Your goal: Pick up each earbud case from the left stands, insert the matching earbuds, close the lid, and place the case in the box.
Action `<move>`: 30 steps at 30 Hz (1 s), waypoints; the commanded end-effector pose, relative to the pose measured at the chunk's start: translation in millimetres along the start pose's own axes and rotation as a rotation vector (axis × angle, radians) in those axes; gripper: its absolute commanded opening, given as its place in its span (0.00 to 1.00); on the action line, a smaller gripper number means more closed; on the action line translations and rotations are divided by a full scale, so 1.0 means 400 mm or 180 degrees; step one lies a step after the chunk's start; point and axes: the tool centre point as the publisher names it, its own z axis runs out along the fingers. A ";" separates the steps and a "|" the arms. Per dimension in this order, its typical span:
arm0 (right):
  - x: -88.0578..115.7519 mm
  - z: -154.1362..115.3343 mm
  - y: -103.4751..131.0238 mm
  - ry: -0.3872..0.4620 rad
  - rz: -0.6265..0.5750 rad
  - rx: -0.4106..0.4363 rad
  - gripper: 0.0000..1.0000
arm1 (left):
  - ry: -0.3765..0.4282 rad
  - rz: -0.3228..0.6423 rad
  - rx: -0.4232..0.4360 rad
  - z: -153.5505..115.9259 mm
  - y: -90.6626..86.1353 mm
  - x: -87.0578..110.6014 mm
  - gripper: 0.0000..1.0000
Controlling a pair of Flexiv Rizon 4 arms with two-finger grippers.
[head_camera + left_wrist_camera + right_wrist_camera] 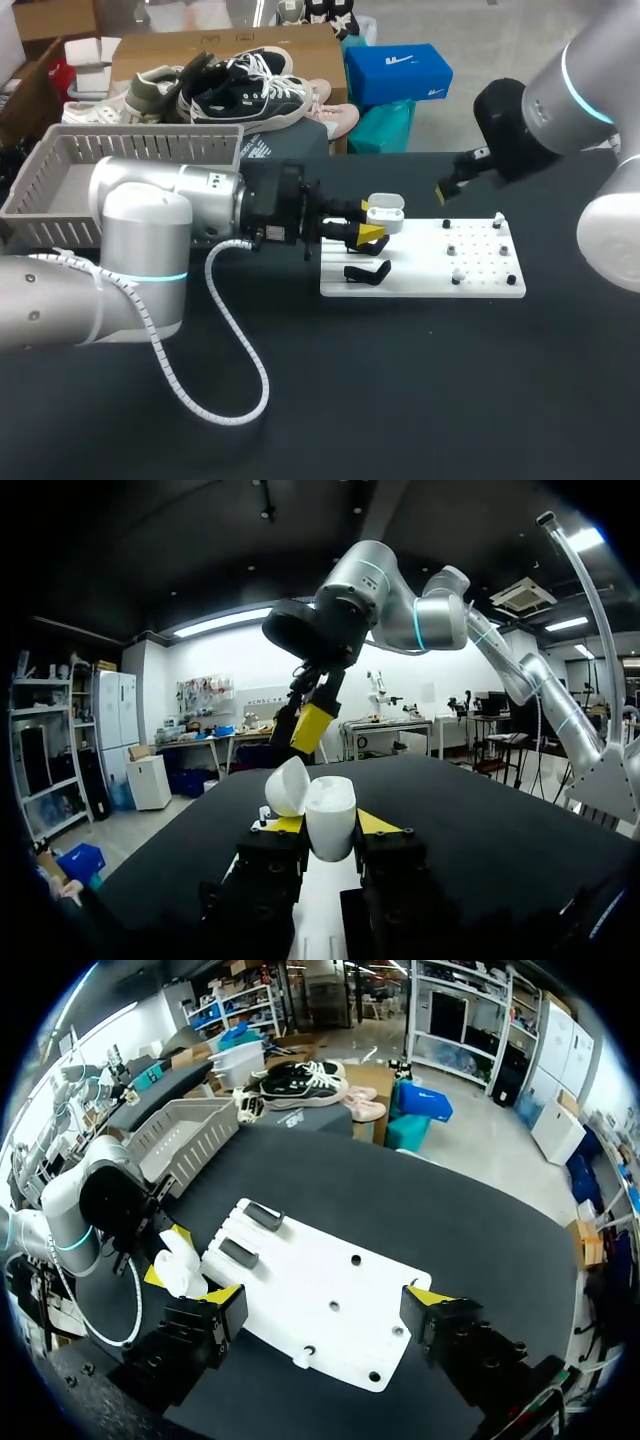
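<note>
Black bench (420, 400) with a white board (420, 270) lying flat right of centre and a grey slatted basket (150, 148) at the far left corner, well apart from it. A white coiled cable (240, 345) loops low over the left side.

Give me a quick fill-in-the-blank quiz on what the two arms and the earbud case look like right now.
1. The left pincer is shut on the white earbud case, whose lid is ___.
2. The right pincer, its fingers spread wide above the white board, holds ___.
3. In the head view, the black stands sit at the board's ___ end.

Missing words: open; nothing; left.
</note>
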 end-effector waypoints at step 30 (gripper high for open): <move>0.049 0.152 -0.190 0.0711 -0.0738 0.1319 0.89 | -0.0011 0.0022 0.0020 -0.002 0.000 0.004 0.00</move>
